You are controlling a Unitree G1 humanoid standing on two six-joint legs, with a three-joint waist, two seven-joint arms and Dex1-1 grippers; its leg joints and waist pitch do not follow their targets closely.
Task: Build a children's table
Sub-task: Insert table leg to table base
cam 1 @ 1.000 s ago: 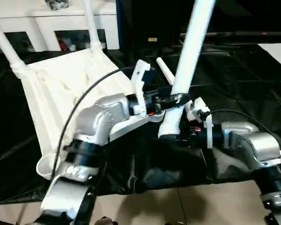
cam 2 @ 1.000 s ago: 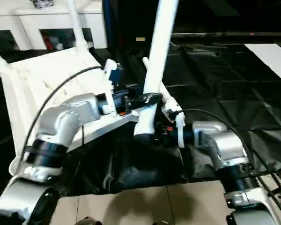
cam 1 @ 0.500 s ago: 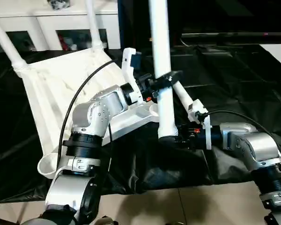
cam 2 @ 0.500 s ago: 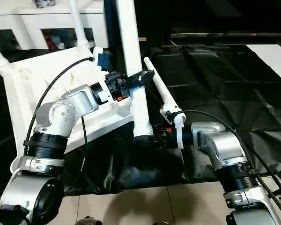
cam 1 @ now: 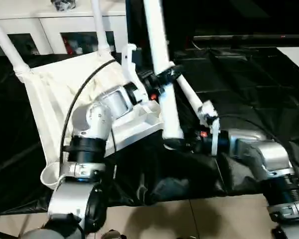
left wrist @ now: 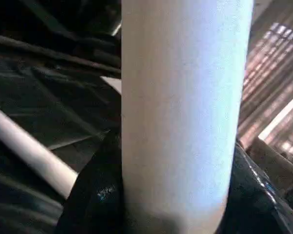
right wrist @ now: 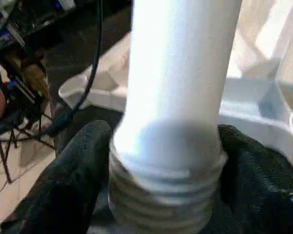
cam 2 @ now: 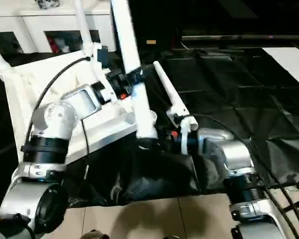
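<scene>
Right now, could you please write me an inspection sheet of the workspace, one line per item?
Surface: black cover, creased, over the work table.
Job's things: white tabletop lies underside up, two legs standing in its far corners; third leg held nearly upright, threaded end low beside a near corner; fourth leg lies on the cover.
Clutter: nothing seen.
Grippers: left pincer closed around the third leg's shaft; right pincer around its threaded end.
Cables: black cable arcs over the left forearm.
Surroundings: white cabinet behind; tiled floor in front.

We see a white cabinet [cam 1: 65,25] at upper left and black table covering [cam 1: 249,84] across the right
</scene>
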